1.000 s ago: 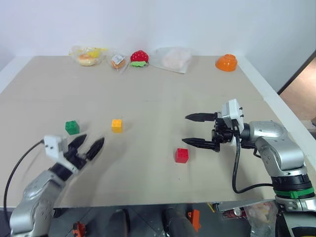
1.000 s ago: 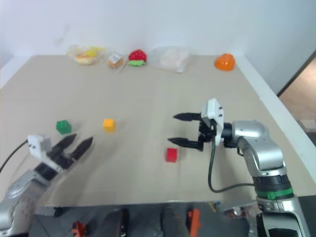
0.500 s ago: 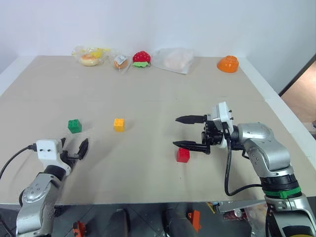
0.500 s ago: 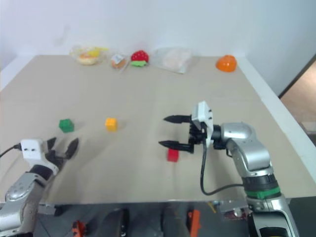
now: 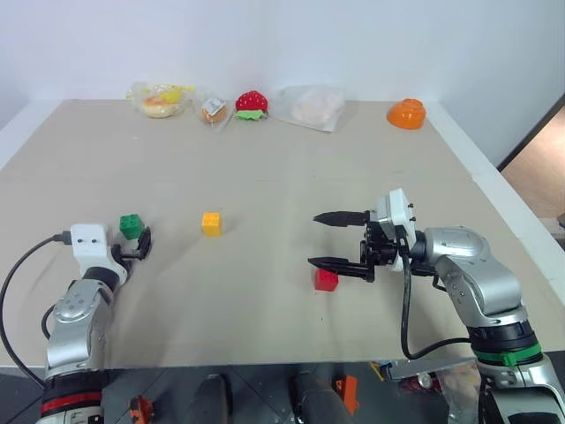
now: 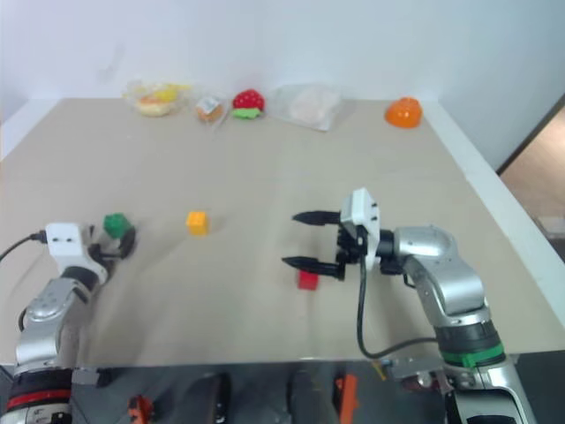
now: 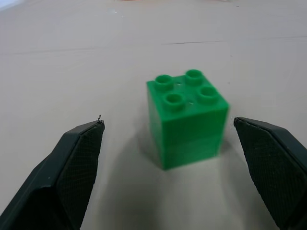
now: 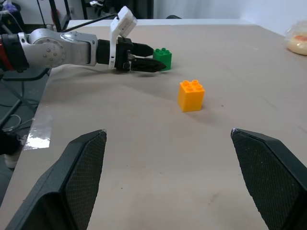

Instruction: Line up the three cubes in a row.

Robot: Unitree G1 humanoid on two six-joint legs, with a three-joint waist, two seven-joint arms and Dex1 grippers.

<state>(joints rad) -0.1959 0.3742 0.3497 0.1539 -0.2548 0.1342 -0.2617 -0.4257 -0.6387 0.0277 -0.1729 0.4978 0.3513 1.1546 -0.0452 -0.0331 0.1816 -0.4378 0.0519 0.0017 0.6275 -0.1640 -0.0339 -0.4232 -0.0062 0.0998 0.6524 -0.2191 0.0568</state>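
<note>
From the head views, the left gripper [image 5: 139, 245] lies low on the table [image 5: 282, 159] with fingers spread, right at the green cube [image 5: 131, 226], the yellow cube [image 5: 211, 223] sits apart to its right, and the right gripper [image 5: 323, 239] hovers with fingers spread just above the red cube [image 5: 326, 279]. The left wrist view shows the green cube upright, studs up, between the open fingers [image 7: 72, 163] and touching neither. The right wrist view shows spread fingers [image 8: 79, 167], with the yellow cube and left gripper beyond.
</note>
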